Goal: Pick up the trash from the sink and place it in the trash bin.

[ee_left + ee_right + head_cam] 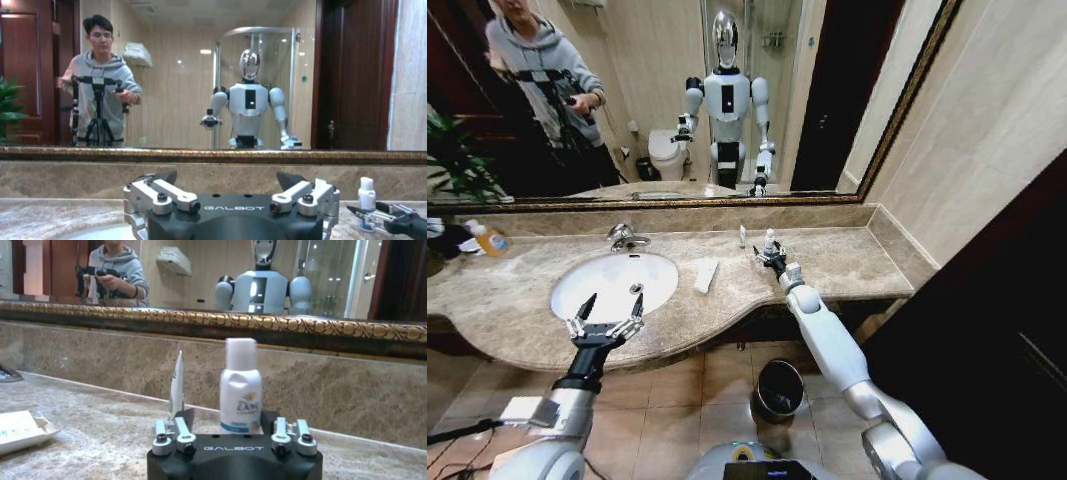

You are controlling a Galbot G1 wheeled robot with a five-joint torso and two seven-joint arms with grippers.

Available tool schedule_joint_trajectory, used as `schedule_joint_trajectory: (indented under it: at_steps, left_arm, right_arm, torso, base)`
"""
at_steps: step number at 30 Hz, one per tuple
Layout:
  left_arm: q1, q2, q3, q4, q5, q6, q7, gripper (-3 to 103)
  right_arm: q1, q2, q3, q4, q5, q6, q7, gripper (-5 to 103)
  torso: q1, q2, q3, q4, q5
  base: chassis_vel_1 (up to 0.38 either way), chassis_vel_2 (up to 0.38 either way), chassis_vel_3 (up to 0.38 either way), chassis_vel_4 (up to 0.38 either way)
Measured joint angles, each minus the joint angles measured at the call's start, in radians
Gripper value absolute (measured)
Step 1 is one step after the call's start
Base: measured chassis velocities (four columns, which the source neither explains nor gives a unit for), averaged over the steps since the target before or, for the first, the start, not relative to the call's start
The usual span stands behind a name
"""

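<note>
Our grippers' lettering: "GALBOT".
Left gripper (pixel 609 308): we hold it spread open above the sink (pixel 567 290) rim.
Right gripper (pixel 768 257): arm outstretched, fingers apart flanking the upright white bottle (pixel 240 387), "Dove" label, on the marble counter (pixel 847 260).
Trash bin (pixel 779 389): on the floor below.

orange-liquid bottle (pixel 491 240), potted plant (pixel 452 160), gilt-framed mirror (pixel 847 190)

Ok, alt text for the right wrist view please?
The right hand is at a white bottle standing upright on the marble counter, fingers either side of its base. A slim white tube stands beside it; a mirror runs behind.
</note>
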Motion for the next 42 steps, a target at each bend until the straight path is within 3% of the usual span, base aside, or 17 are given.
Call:
schedule_joint_trajectory:
  at_steps: [2,4,6,10,18,32,37,42]
  left_arm:
    - [0.0,0.0,0.0,0.0,0.0,0.0,0.0,100]
    - [0.0,0.0,0.0,0.0,0.0,0.0,0.0,100]
    - [0.0,0.0,0.0,0.0,0.0,0.0,0.0,100]
    - [0.0,0.0,0.0,0.0,0.0,0.0,0.0,100]
    - [0.0,0.0,0.0,0.0,0.0,0.0,0.0,100]
    - [0.0,0.0,0.0,0.0,0.0,0.0,0.0,100]
    - [0.0,0.0,0.0,0.0,0.0,0.0,0.0,100]
    - [0.0,0.0,0.0,0.0,0.0,0.0,0.0,100]
  right_arm:
    - [-0.005,-0.002,0.0,0.004,0.002,0.001,0.0,61]
    - [-0.017,-0.005,0.0,0.014,0.003,0.001,0.001,44]
    - [-0.021,-0.005,0.0,0.017,0.004,0.001,0.001,44]
    - [-0.025,-0.009,0.0,0.023,0.007,0.001,0.003,26]
    - [-0.029,-0.017,0.0,0.037,0.012,0.0,0.006,12]
    - [-0.05,-0.04,-0.005,0.079,0.035,-0.012,0.014,11]
    - [-0.094,-0.076,0.002,0.171,0.075,-0.028,0.017,11]
    - [-0.221,-0.16,0.058,0.312,0.108,0.004,-0.032,11]
  torso:
    - [0.0,0.0,0.0,0.0,0.0]
    - [0.0,0.0,0.0,-0.0001,0.0001]
    - [0.0,0.0,0.0,0.0,0.0]
    - [0.0,0.0,0.0,0.0,0.0001]
    - [0.0,0.0,0.0,0.0,0.0001]
    - [0.0,0.0,0.0,0.0001,0.0001]
    - [0.0,0.0,0.0,0.0002,0.0001]
    - [0.0,0.0,0.0,0.0,0.0002]
  base:
    - [0.0,0.0,0.0,0.0]
    - [0.0,0.0,0.0,0.0]
    - [0.0,0.0,0.0,0.0]
    - [0.0,0.0,0.0,0.0]
    - [0.0,0.0,0.0,0.0]
    - [0.0,0.0,0.0,0.0]
    - [0.0,0.0,0.0,0.0]
    - [0.0,0.0,0.0,0.0]
